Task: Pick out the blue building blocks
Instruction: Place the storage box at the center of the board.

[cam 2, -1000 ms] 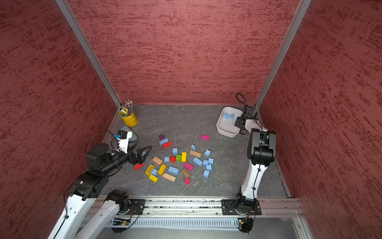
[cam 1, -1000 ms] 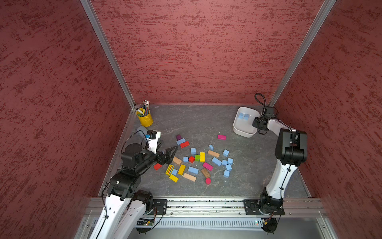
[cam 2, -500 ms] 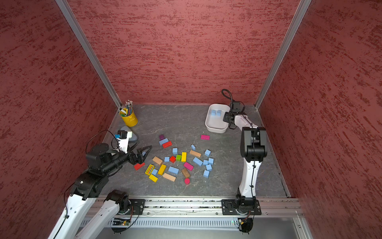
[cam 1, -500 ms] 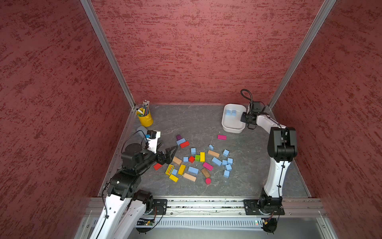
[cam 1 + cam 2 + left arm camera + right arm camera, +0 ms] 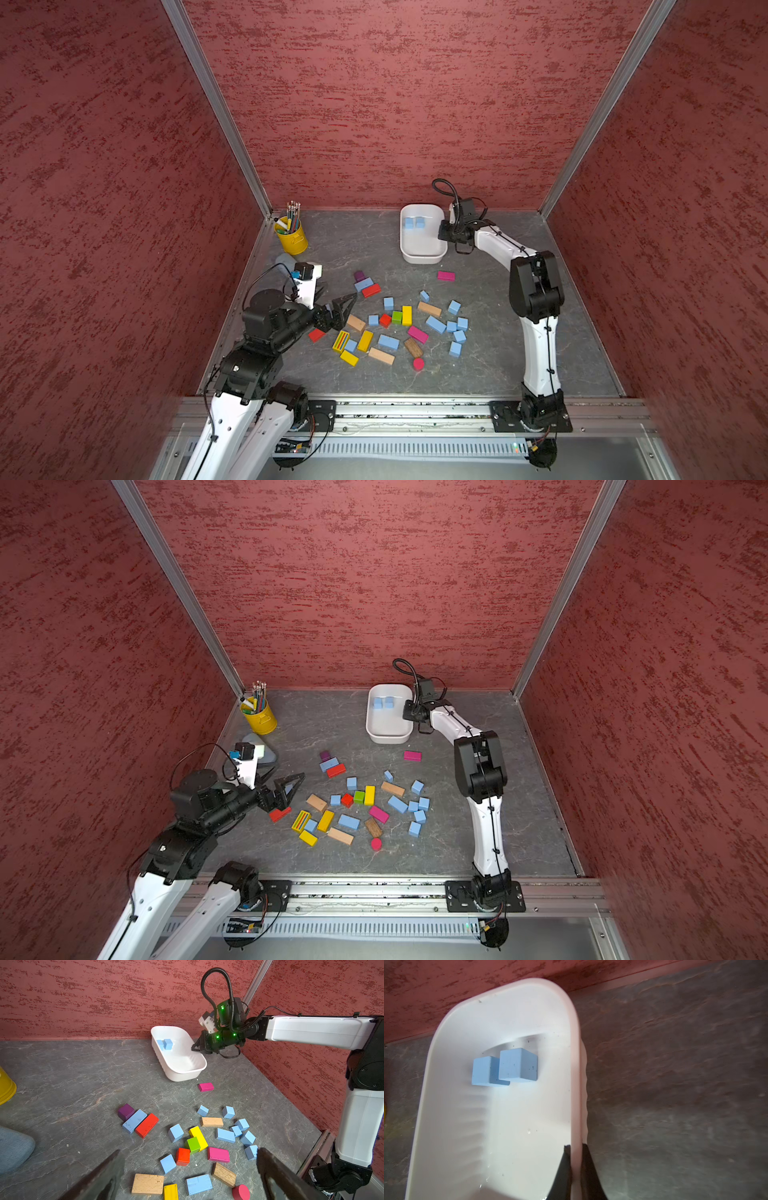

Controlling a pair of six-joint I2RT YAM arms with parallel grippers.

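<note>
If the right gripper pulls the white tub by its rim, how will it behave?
The white tub looks thin-walled and nearly empty, so it is probably light and easy to slide. The right gripper pinches only one rim, so the wall may flex. The two blue blocks inside could shift.

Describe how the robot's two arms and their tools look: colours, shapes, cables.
Both arms have white shells between black joints: left arm, right arm. The left tool and right tool are black with tapered fingers. A ribbed black cable loops above the right wrist, where small green lights glow. A thin black cable arcs over the left arm.
</note>
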